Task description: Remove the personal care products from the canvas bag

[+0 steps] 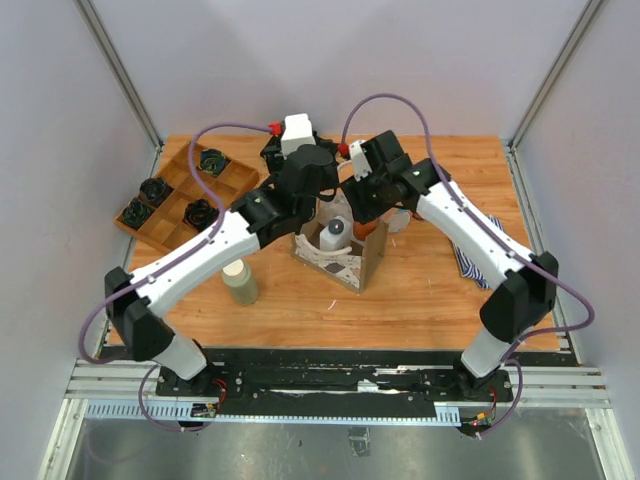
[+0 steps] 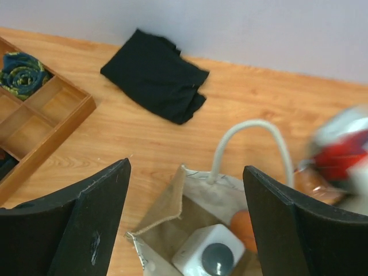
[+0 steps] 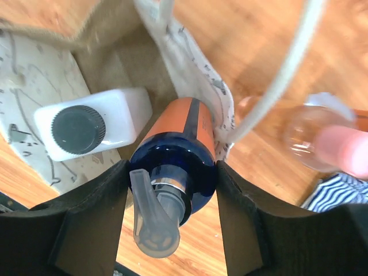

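The canvas bag [image 1: 345, 262] stands open mid-table. My right gripper [image 3: 171, 172] is shut on the blue cap of the orange-brown pump bottle [image 3: 178, 123], whose body still reaches into the bag [image 3: 192, 72]. A white bottle with a dark cap [image 3: 86, 129] lies inside the bag and also shows in the left wrist view [image 2: 210, 253]. My left gripper [image 2: 185, 172] is open and empty above the bag's mouth [image 2: 167, 221]. An olive-beige bottle [image 1: 240, 283] stands on the table left of the bag. A pale bottle with a pink cap [image 3: 328, 141] stands on the table right of the bag.
A divided wooden tray [image 1: 185, 195] with dark rolled items sits at the far left. A black cloth [image 2: 155, 75] lies behind the bag. A striped cloth [image 1: 480, 255] lies under the right arm. The bag's white handle [image 2: 253, 141] loops up beside my left fingers.
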Robot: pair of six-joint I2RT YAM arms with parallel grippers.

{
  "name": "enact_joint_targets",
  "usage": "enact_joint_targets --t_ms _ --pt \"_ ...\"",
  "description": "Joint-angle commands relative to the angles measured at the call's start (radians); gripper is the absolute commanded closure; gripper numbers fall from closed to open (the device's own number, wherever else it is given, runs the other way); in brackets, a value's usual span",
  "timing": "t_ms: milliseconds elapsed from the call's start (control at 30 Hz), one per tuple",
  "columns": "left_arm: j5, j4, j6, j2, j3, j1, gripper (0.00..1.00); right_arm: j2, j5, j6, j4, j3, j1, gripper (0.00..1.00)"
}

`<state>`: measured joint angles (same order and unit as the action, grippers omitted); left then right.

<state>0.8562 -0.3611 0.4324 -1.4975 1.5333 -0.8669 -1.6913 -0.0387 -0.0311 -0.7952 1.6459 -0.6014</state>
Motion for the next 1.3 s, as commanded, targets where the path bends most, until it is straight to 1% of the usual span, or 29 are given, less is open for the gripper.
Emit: enact_joint_targets --t_ms 0,133,200,267,400,633,767,900,1067,1133,1200,1233,1267 --pt "-0.151 -0.054 -0.107 -0.114 0.035 0.021 0.18 0.158 0.092 0.052 -0.013 0.138 0.036 0.99" --pt "-0.284 -0.029 -0.126 -0.195 0.047 0.051 0.19 0.201 0.154 0.057 -0.135 0.239 0.040 0.99" --pt "-0.350 -0.026 -0.120 -0.225 0.049 0.070 0.19 0.219 0.175 0.057 -0.190 0.260 0.050 0.99" --pt "-0.369 -0.026 -0.109 -0.243 0.043 0.075 0.19 0.246 0.189 0.067 -0.216 0.234 0.069 0.99" --pt "-0.423 0.002 -0.104 -0.227 -0.006 0.077 0.16 0.312 0.168 0.092 -0.213 0.141 0.129 0.99" --pt "-0.590 -0.037 -0.097 -0.191 -0.033 0.077 0.18 0.390 0.115 0.100 -0.156 -0.050 0.214 0.99" --pt "-0.633 -0.037 -0.072 -0.129 -0.115 0.077 0.19 0.415 0.084 0.108 -0.108 -0.169 0.254 0.99" --pt "-0.665 -0.043 -0.065 -0.104 -0.170 0.077 0.21 0.417 0.060 0.118 -0.040 -0.290 0.274 0.99" --pt "-0.720 -0.019 -0.078 -0.127 -0.211 0.076 0.19 0.403 0.060 0.131 0.075 -0.396 0.279 0.99" --pt "-0.722 -0.005 -0.079 -0.147 -0.218 0.073 0.16 0.393 0.069 0.144 0.111 -0.427 0.279 0.99" --pt "-0.729 0.011 -0.075 -0.162 -0.226 0.070 0.15 0.393 0.065 0.155 0.158 -0.469 0.280 0.99" --pt "-0.734 0.021 -0.071 -0.166 -0.231 0.068 0.18 0.398 0.070 0.161 0.183 -0.494 0.279 0.99" --pt "-0.739 0.023 -0.071 -0.173 -0.232 0.068 0.23 0.404 0.071 0.164 0.209 -0.520 0.278 0.99"
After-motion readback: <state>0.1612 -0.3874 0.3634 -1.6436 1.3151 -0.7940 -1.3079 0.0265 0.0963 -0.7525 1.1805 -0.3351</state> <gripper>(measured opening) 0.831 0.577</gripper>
